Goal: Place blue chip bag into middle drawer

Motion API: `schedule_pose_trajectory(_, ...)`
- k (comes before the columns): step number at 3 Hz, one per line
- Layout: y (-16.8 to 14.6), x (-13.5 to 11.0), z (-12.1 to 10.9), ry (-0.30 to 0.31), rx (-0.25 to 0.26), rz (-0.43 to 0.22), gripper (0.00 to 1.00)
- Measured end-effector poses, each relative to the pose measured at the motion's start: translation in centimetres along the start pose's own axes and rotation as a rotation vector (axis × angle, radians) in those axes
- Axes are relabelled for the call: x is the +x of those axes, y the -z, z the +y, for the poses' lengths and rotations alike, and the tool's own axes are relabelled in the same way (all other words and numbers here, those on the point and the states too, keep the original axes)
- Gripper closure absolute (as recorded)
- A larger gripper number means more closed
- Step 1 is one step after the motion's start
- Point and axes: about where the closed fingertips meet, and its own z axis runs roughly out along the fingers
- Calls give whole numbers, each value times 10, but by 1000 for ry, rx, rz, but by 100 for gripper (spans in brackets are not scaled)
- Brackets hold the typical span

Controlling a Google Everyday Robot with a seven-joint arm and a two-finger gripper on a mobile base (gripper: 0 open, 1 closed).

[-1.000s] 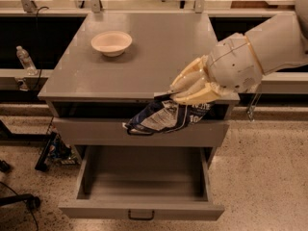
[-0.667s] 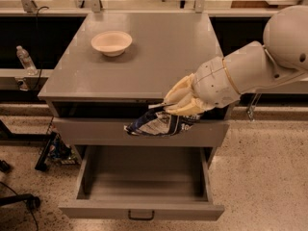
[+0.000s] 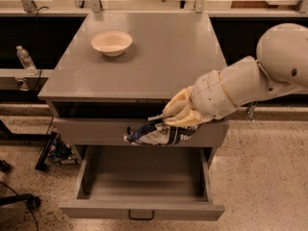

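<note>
OPEN DRAWER, BAG IN HAND: A grey cabinet [image 3: 67, 93] stands with its middle drawer [image 3: 96, 210] pulled out at the bottom, as the robot's white arm [image 3: 250, 83] reaches in from the right across the cabinet's front right corner. The arm lies close to level, sloping a little down toward the wrist. The wrist sits just in front of the worktop [image 3: 159, 66] edge and over the closed drawer front [image 3: 86, 131] above the open one. The blue chip bag [image 3: 156, 134] hangs from the gripper [image 3: 179, 113], whose jaws are closed on the bag's upper right end. The foil trails left and down across that upper drawer front, above the rear part of the open drawer and not yet inside it. To finish cleanly, the wrist would likely need to come forward and down first. The bag should hang clear of the upper front, over the middle of the bay and below the rim of its side walls, before the jaws part. Letting go from here would risk the light bag catching on the upper front or landing at the very back. A cream bowl [image 3: 111, 42] sits well back on the worktop, left of centre
</note>
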Motion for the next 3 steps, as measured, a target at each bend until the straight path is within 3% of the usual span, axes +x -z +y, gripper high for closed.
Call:
schedule_pose_trajectory(2, -56, 42, 24, 4, -80, -34, 100)
schedule_pose_trajectory(3, -115, 83, 35, 0, -70, -22, 100)
